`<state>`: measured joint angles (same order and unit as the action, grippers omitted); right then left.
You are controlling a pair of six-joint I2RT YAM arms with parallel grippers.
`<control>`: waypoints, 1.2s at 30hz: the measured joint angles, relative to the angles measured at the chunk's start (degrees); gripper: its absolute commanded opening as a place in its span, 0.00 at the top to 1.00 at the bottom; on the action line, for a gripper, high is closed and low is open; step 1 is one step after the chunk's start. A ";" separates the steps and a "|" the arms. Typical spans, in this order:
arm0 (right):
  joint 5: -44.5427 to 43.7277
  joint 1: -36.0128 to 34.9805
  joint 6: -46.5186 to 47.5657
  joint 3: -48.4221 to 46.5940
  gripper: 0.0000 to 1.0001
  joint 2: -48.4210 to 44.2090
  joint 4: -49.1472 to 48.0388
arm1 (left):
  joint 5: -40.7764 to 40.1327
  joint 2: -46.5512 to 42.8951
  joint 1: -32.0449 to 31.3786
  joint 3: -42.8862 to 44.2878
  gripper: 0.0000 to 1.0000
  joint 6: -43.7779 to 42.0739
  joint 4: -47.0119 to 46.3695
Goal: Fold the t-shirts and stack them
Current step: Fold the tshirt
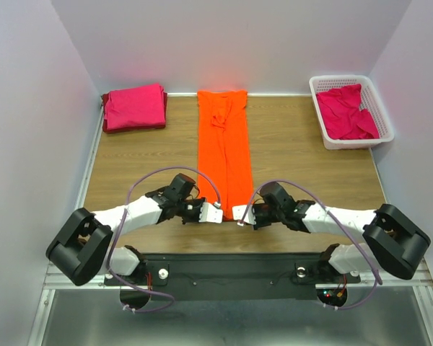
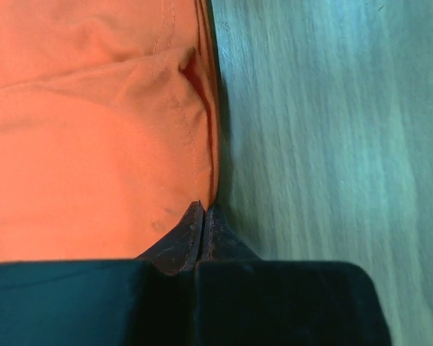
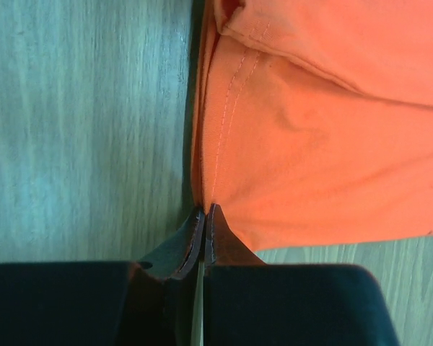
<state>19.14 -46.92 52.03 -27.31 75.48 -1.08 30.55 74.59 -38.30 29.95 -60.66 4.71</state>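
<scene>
The left end effector [image 2: 203, 210] has its two dark fingers pressed together, pinching the near left corner of the bright orange cloth t-shirt [image 2: 94, 144]. The right end effector [image 3: 204, 210] is closed the same way on the near right corner, at the stitched hem. From above, both meet at the shirt's near edge, just apart from each other. The orange shirt lies flat as a long narrow strip down the middle of the brown wooden bench [image 1: 144, 155]. A folded stack of magenta-pink t-shirts [image 1: 135, 107] sits at the far left corner. At the far right, a white plastic lattice basket [image 1: 339, 78] holds crumpled magenta-pink cloth [image 1: 346, 115].
</scene>
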 measured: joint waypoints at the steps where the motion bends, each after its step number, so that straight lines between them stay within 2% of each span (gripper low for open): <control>1: 0.09 0.00 -0.66 -0.35 0.99 -0.66 1.53 | 0.33 -0.70 -0.11 0.46 1.00 0.00 1.36; 11: 0.35 -0.96 -7.72 -5.31 0.99 -10.47 14.12 | 3.37 -7.89 -3.34 6.78 1.00 1.57 14.10; 19: -0.35 2.21 -5.92 -10.67 0.99 -6.43 15.54 | 2.29 -7.23 -2.36 9.35 1.00 0.85 17.40; 27: 3.19 11.43 1.11 -20.55 0.99 4.92 15.65 | 1.05 3.48 5.70 20.35 1.00 -7.04 15.47; 36: 7.63 19.63 8.68 -38.07 0.99 21.97 15.63 | 2.49 23.23 14.99 41.27 1.00 -17.49 17.05</control>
<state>26.76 -27.29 60.71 -65.39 97.45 14.55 33.04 97.82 -23.31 71.22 -78.15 21.76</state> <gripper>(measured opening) 0.022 0.030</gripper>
